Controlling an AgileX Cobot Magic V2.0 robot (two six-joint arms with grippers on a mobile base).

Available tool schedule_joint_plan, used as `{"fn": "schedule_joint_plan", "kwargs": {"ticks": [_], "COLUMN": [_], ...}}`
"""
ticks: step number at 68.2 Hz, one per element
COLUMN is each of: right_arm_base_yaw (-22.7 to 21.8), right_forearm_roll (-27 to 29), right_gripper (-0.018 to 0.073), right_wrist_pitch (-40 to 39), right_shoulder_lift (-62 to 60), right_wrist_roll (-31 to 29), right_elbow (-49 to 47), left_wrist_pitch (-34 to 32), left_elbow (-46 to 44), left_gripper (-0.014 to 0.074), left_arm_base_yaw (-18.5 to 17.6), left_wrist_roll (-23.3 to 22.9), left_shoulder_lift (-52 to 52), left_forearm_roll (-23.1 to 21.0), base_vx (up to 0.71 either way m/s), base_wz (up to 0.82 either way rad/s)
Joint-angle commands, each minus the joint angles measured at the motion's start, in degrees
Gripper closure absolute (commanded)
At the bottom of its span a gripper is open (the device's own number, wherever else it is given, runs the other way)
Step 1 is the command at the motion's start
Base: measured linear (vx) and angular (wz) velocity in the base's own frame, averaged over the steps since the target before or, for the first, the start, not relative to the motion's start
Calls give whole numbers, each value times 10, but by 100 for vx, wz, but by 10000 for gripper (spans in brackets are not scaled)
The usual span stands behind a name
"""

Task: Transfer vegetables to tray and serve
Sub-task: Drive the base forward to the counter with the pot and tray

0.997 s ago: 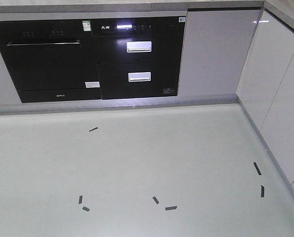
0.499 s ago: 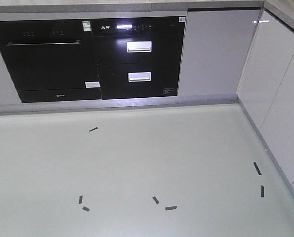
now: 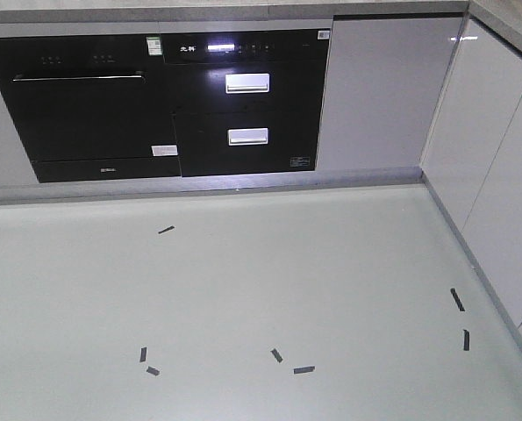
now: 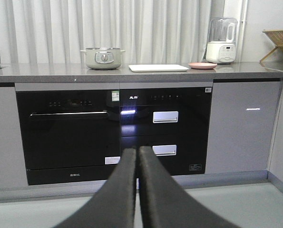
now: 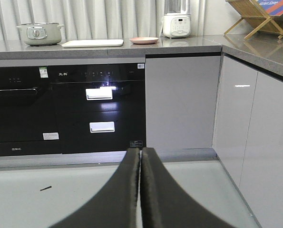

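The tray is sitting flat on the grey tabletop across the kitchen, above the dark built-in appliances. A pink plate is just to its right. Both are seen nearly edge-on, so I can't tell if anything is lying on either one.

Compared with a second ago, nothing has shifted in the front view. The black tape marks on the pale floor are in the exact same spots.

Left claw has its two dark fingers pressed together with nothing between them, and the right claw is the same. Both point at the cabinets, well away from the tabletop, and they block the lower middle of each wrist view.

Around the tray there's a pale green pot with a lid to its left, and a white blender-type appliance past the plate. A wooden rack stands at the far right, with white curtains behind it all.

Below are a black oven and a two-drawer unit with a lit display. White cabinets run down the right side.

The oven carries a green and white sticker. That and the panel text are too small to read, and so is any print on the tray.
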Motion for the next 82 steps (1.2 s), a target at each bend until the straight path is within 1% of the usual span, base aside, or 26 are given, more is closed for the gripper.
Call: {"fn": "schedule_joint_plan", "kwargs": {"ticks": [1, 82], "right_arm_base_yaw": [-3, -3], "right_forearm_roll": [-4, -4], "right_gripper": [567, 567], "right_wrist_pitch": [-39, -39], "right_shoulder_lift": [-1, -1], "right_wrist_roll": [-2, -2], "right_elbow": [4, 4], "left_wrist_pitch": [-40, -40], "left_elbow": [15, 15], "left_gripper": [603, 603], "left_arm_base_yaw": [1, 1], "left_wrist_roll": [-4, -4], "left_shoulder_lift": [-8, -8], "left_forearm_roll": [0, 0], "base_vx": [0, 2], "base_wz": [0, 1]}}
